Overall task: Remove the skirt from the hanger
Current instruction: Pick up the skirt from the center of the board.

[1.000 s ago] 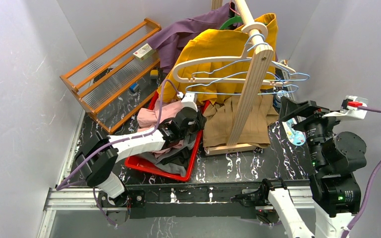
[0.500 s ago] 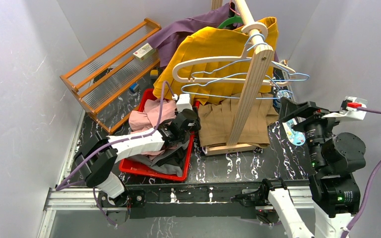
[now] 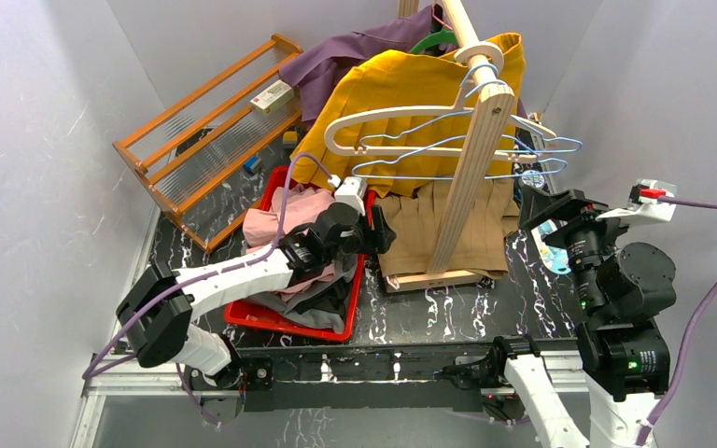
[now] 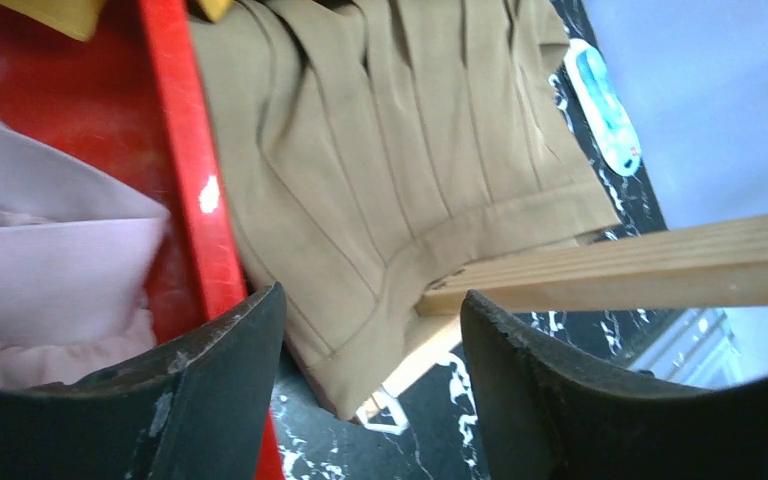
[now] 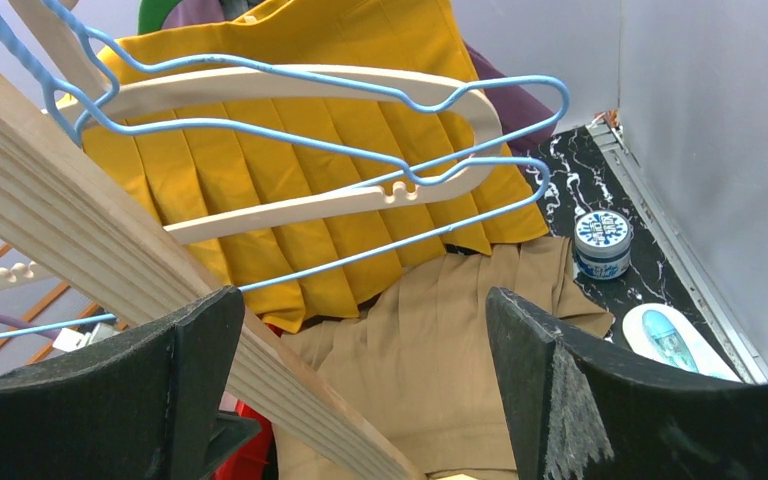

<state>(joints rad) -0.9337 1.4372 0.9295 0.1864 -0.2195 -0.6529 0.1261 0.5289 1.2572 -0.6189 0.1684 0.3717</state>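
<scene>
A tan pleated skirt [image 3: 420, 229] lies crumpled on the table round the foot of the wooden rack post [image 3: 471, 159]; it also shows in the left wrist view [image 4: 390, 150] and the right wrist view [image 5: 460, 360]. A yellow pleated skirt [image 3: 401, 89] hangs at the rack behind a white hanger [image 3: 373, 126] and blue wire hangers [image 3: 523, 149]. My left gripper [image 3: 378, 233] hovers open over the tan skirt's left hem [image 4: 372, 300], holding nothing. Raised at the right, my right gripper [image 3: 560, 210] is open and empty, facing the rack [image 5: 362, 295].
A red bin [image 3: 355, 299] with pink cloth [image 3: 275, 219] and darker clothes sits left of the tan skirt. An orange wooden shelf rack [image 3: 205, 131] leans at the back left. A small jar [image 5: 602, 243] and a blue-white item [image 5: 675, 340] lie at the right wall.
My left gripper has opened over the bin's rim. The right arm moved only slightly.
</scene>
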